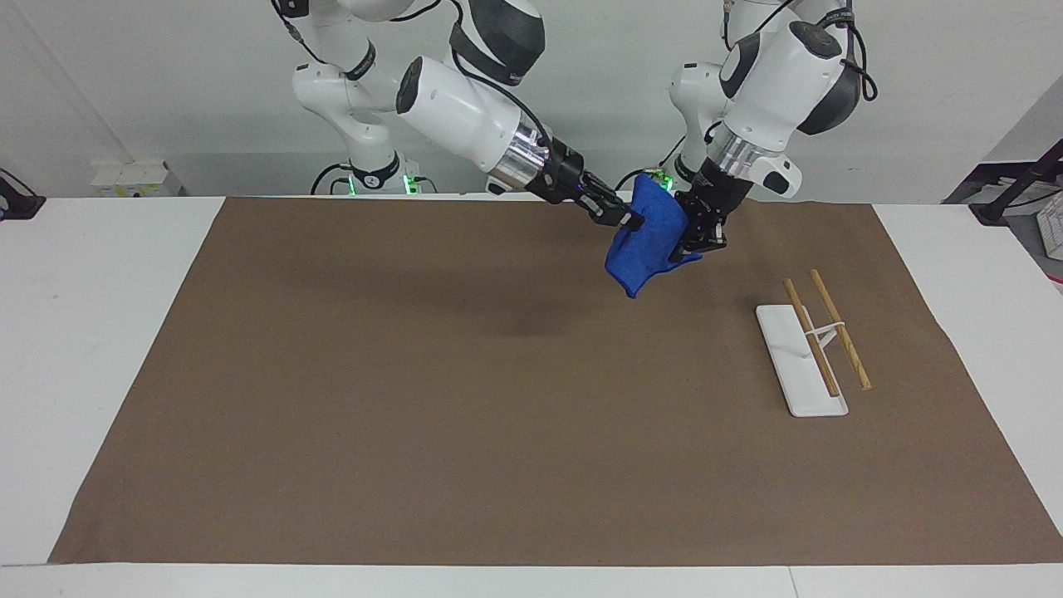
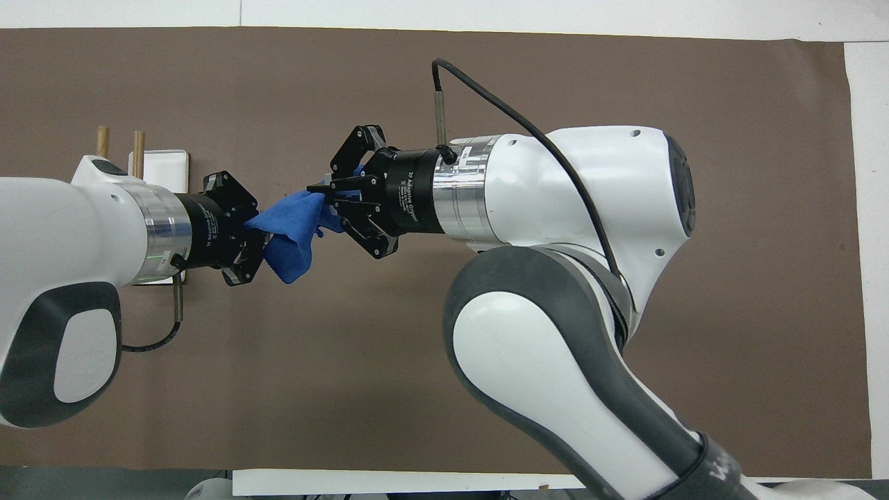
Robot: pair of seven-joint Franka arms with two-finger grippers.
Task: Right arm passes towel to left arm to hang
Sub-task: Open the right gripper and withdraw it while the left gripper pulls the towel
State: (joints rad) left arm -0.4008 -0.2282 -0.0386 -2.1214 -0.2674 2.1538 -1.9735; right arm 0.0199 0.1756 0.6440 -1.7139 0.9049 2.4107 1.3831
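The blue towel hangs in the air over the brown mat, bunched between the two grippers. It also shows in the overhead view. My right gripper is shut on one upper edge of it; in the overhead view my right gripper pinches that edge. My left gripper is shut on the other side of the towel, as the overhead view of my left gripper also shows. Both arms hold still above the mat.
A rack with a white base and two wooden rods stands on the brown mat toward the left arm's end. In the overhead view the rack is partly covered by the left arm.
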